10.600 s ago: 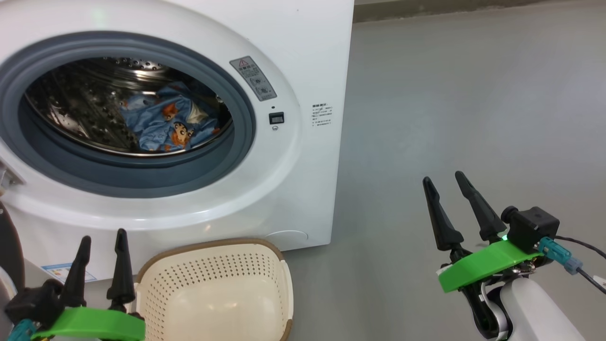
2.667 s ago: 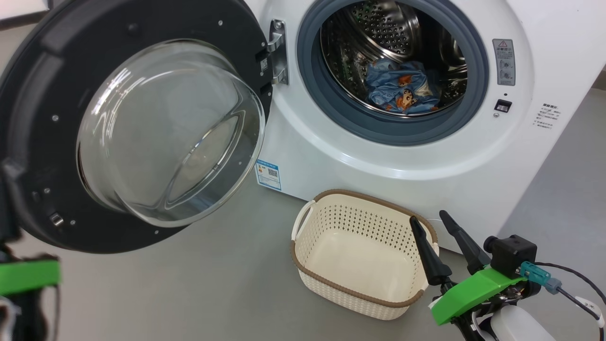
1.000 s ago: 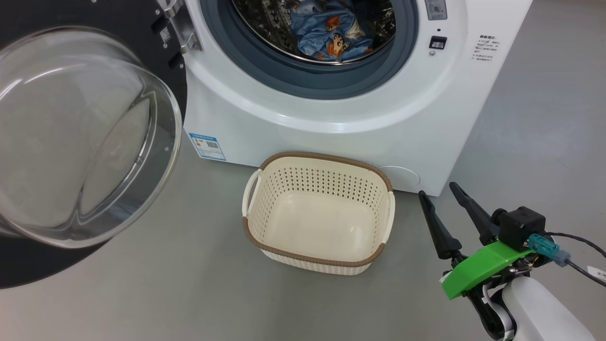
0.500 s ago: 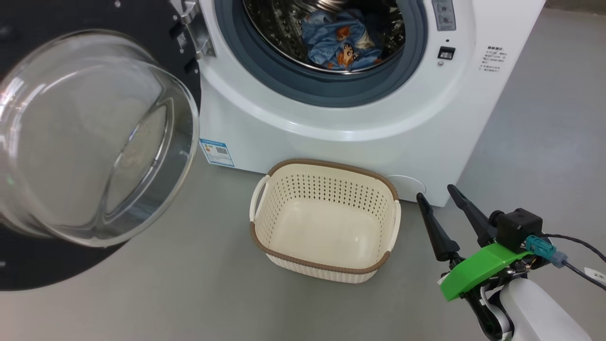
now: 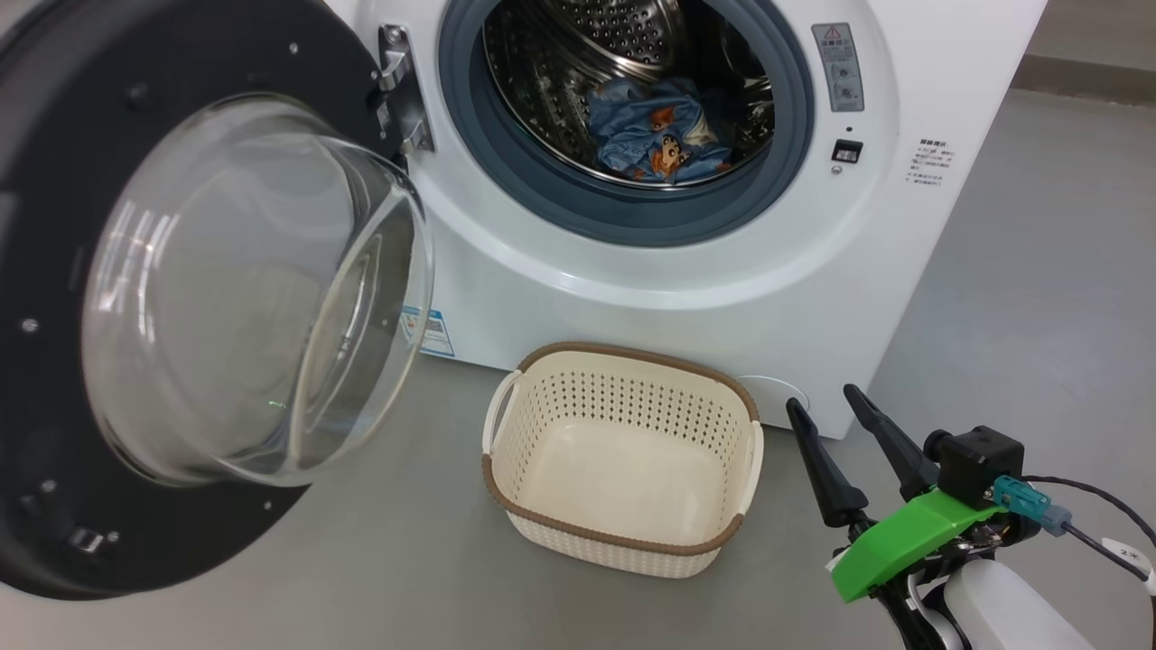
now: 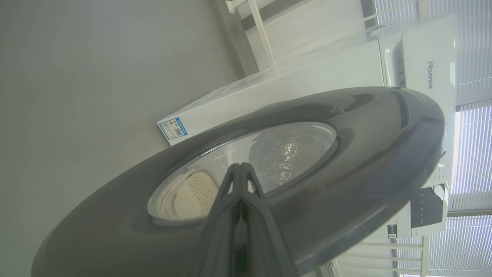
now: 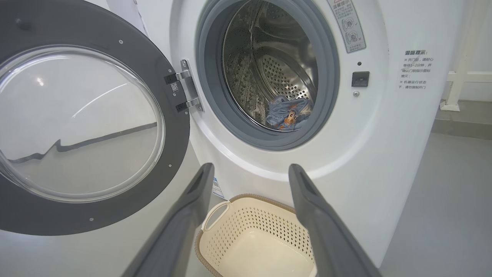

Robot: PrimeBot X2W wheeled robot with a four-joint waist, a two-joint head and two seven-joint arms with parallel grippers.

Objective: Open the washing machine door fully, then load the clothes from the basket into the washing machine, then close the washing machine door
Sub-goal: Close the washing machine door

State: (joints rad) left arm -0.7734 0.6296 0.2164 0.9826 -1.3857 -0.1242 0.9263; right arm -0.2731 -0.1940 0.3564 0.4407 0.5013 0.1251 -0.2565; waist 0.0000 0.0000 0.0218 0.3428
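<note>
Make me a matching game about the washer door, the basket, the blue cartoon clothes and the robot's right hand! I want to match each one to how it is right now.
Things:
1. washing machine door
2. basket
3. light blue garment
4. right hand

States:
A. lying inside the steel drum
B. swung open on its hinge
C. empty, standing on the floor
D. fingers spread apart, holding nothing

Right pairs: 1-B, 2-C, 3-A, 4-D
</note>
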